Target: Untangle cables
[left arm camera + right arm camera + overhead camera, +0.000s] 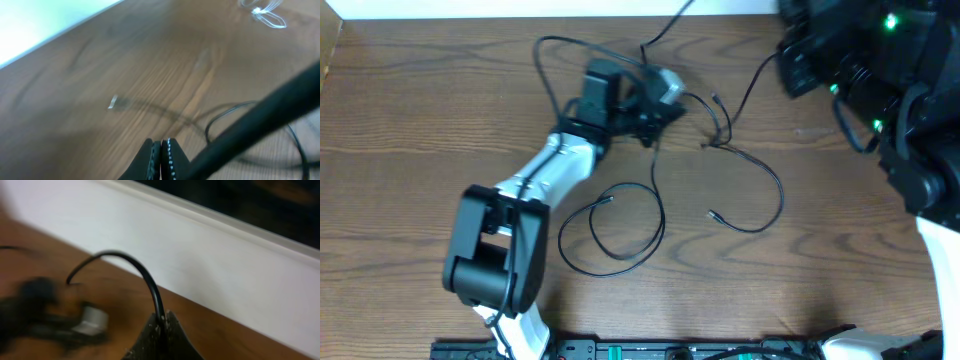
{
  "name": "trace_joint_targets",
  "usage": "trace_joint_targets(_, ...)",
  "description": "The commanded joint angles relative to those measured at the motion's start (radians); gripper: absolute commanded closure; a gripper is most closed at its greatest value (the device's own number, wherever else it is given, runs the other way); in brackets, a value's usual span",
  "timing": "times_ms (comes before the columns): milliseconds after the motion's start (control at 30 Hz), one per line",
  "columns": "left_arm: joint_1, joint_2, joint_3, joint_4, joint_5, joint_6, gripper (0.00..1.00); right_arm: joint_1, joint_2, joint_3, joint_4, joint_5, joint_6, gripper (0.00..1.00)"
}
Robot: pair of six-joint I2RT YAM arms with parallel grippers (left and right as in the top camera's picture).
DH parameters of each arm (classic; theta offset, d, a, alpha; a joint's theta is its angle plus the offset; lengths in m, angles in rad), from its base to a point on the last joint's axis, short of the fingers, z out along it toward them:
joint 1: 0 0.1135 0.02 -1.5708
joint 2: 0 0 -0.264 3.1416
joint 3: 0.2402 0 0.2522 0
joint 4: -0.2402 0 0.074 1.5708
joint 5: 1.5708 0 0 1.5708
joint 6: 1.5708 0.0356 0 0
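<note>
Several thin black cables lie on the wooden table [420, 110]. One makes a loop [620, 235] at the centre. Another [775, 185] curves to the right, with small plugs at its ends. A grey block [667, 84] is part of my left gripper [650, 118]. In the left wrist view that gripper [161, 150] is shut, with nothing seen between the tips. A blurred black cord [260, 112] passes its right finger. A small plug [114, 103] and a white cable [267, 15] lie ahead of it. My right gripper [162, 322] is shut on a black cable [145, 275] that arcs up and left.
The right arm's dark body [860, 70] fills the top right corner. A white wall [225, 265] runs along the table's far edge. The left arm [510, 230] stretches from the bottom left to the centre. A black rail [650, 350] runs along the front edge.
</note>
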Motion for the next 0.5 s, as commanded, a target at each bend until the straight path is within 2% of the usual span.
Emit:
trace_joint_targets(0,0.116,0.0,0.009,-0.085,0.002,-0.032,0.93,-0.085,-0.006,0.006,0.002,0.256,0.032,0.99)
trace_joint_targets(267,0.398,-0.019,0.009,-0.253,0.061,-0.05,0.93,-0.368,-0.005,0.006,0.001,0.27,0.055,0.99)
trace_joint_targets(467,0.547,-0.053,0.009,-0.327,0.097,-0.05,0.93,-0.494,-0.004,0.006,0.003,0.272,0.054,0.99)
